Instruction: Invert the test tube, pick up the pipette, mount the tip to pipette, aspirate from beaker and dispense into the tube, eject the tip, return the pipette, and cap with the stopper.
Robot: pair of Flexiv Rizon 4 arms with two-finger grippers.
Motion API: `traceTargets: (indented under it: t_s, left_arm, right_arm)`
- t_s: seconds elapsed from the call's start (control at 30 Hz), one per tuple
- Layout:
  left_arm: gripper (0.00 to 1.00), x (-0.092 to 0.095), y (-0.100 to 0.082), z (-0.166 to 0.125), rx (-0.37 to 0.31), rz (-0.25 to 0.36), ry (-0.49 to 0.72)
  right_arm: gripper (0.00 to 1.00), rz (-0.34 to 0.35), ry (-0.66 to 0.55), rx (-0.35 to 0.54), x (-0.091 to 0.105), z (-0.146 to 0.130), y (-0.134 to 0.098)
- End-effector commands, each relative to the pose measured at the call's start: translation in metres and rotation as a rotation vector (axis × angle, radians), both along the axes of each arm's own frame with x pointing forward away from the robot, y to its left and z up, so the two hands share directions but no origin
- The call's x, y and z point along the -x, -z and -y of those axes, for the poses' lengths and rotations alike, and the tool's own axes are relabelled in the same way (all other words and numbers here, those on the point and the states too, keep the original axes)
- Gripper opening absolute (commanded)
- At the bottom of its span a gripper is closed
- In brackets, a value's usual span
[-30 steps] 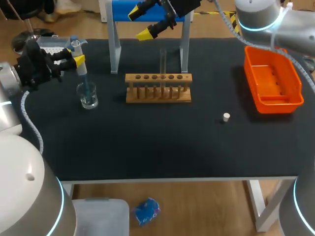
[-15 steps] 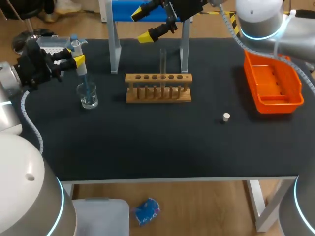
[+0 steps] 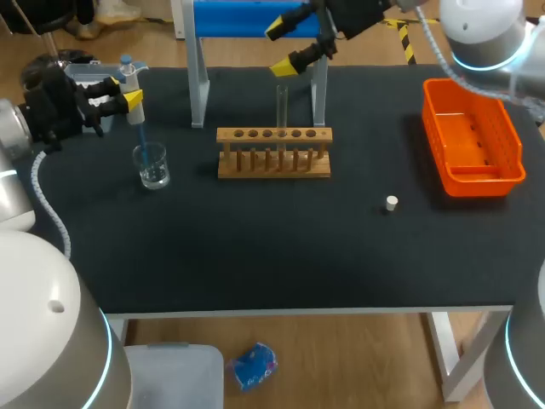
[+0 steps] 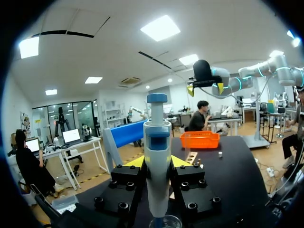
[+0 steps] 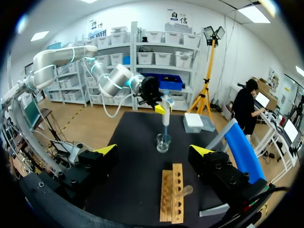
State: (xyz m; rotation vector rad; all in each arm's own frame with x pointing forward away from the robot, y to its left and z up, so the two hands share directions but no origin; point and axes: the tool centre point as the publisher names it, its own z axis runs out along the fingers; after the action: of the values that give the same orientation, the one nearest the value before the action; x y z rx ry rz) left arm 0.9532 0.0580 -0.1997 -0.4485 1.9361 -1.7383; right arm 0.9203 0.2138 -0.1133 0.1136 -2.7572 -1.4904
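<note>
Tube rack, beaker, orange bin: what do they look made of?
Test tube rack: looks like wood, light brown and matte, with dowel-like pegs.
Beaker: clear, glass or clear plastic, cannot tell which; the table shows through.
Orange bin: probably moulded plastic, with even colour and a slight sheen.

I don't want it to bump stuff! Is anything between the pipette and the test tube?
Nothing sits on the table between the pipette and the test tube. The blue stand's post stands a bit further back, and the right gripper hangs open above the tube.
</note>
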Motion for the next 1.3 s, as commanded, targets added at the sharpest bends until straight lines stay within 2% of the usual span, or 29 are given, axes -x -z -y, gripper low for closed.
traceTargets:
  t_s: [0.03,0.27,0.57,0.87,1.3]
  left_arm:
    - [0.0,0.004,-0.003,0.0,-0.001,0.006,-0.014]
    - [0.0,0.005,-0.009,0.003,-0.012,0.032,-0.013]
    - [0.0,0.008,-0.025,0.004,-0.012,0.062,-0.015]
    - [0.0,0.01,-0.027,0.005,-0.013,0.07,-0.018]
    - [0.0,0.01,-0.032,0.008,-0.007,0.07,-0.013]
  right_arm:
    - [1.0,0.008,0.047,0.021,0.007,0.023,0.004]
    - [1.0,-0.001,0.095,0.092,0.001,0.042,0.03]
    - [1.0,0.016,0.111,0.07,-0.005,0.06,0.059]
    - [1.0,0.029,0.116,0.054,-0.013,0.07,0.092]
    - [1.0,0.025,0.088,0.039,-0.028,0.069,0.121]
